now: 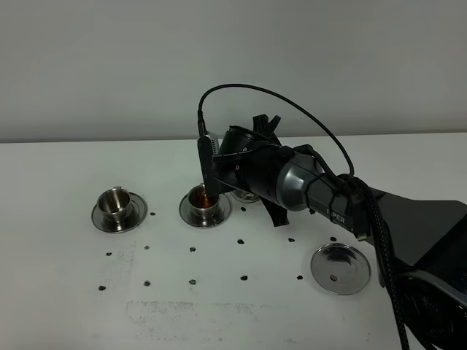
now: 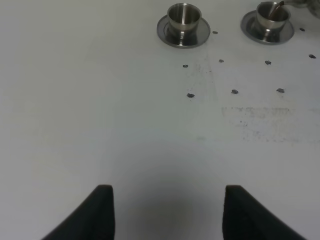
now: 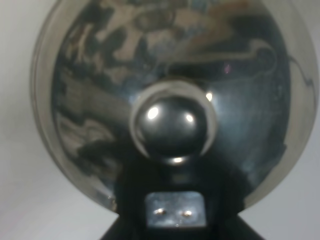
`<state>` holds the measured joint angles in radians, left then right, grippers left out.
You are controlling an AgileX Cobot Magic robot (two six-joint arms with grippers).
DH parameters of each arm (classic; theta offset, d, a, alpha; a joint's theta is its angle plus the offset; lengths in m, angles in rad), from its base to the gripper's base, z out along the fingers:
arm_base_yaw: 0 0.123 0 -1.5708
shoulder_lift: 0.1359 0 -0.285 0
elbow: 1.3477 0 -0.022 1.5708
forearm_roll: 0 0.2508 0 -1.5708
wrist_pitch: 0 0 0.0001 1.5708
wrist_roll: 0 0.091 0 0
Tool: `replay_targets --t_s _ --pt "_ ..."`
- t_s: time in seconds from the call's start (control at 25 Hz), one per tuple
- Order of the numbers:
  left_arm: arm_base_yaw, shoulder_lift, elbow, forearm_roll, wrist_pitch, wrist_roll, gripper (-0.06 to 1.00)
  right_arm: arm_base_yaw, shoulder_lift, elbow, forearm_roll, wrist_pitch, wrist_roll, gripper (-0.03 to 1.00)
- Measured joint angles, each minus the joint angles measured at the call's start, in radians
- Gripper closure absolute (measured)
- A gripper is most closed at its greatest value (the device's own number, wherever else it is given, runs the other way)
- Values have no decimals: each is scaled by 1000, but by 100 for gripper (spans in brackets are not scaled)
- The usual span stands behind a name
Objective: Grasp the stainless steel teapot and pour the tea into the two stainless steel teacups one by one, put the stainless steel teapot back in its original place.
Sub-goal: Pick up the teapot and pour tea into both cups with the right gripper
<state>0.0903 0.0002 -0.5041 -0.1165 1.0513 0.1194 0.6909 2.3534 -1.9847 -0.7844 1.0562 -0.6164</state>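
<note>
Teapot [image 3: 100, 75] hangs tilted in the air above the inner cup [image 1: 204, 210], with its lid and knob filling the right wrist view. A thin brown thread of tea [image 1: 209, 195] runs down into this cup, which already shows brown liquid inside. The right end effector [image 1: 244, 157] reaches across the middle of the desk [image 1: 73, 306] and is clamped on the teapot, I judge at the handle, though the arm hides most of the pot in the high view. The outer cup [image 1: 117, 200] stands on its own saucer just beside the inner cup, and in the left wrist view its inside looks bare and grey, so I judge it is not yet filled. The empty saucer [image 1: 341, 268], where the pot belongs, lies well apart on the right side of the high view. The left end effector [image 2: 167, 215] hovers over bare desk, its fingers apart and holding nothing. Small dark specks [image 1: 193, 249] lie scattered near the cups. By my judgement one pour is in progress; the second cup and the return of the pot remain.
</note>
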Motion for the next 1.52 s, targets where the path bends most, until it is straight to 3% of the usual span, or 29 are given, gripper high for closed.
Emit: replay_targets --t_s 1.52 --pt "0 0 0 0 0 0 41 0 0 0 -14 0 0 76"
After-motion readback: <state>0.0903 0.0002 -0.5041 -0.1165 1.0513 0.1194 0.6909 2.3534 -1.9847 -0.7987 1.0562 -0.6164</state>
